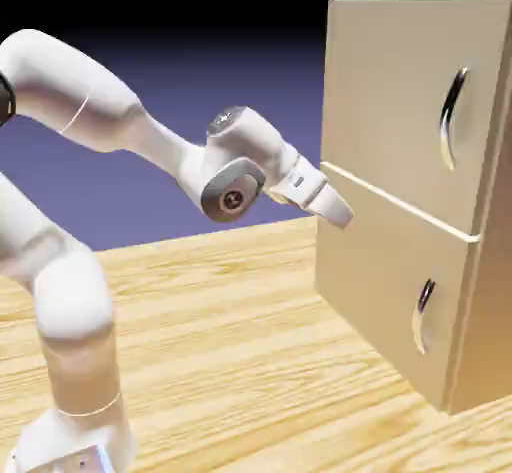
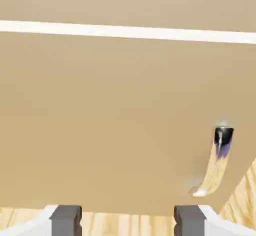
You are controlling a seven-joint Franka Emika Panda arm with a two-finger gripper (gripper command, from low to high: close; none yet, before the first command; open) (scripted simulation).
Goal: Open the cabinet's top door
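tool [image 1: 345,216] of mine spread, empty, near cabinet [image 1: 400,291] front at seam below top door [image 1: 400,91]; door closed.

A: Lighting? Both views bright, even, rendered; no blur, edges undistorted.
B: Backdrop [image 1: 200,111] goes black at top, violet lower. Cabinet [image 1: 400,81] front lit, its right side darker.
A: Glare on top handle [image 1: 452,116]; lower handle [image 2: 216,165] mirrors wood grain. Soft shade under arm [image 1: 90,111] on table [image 1: 250,341].
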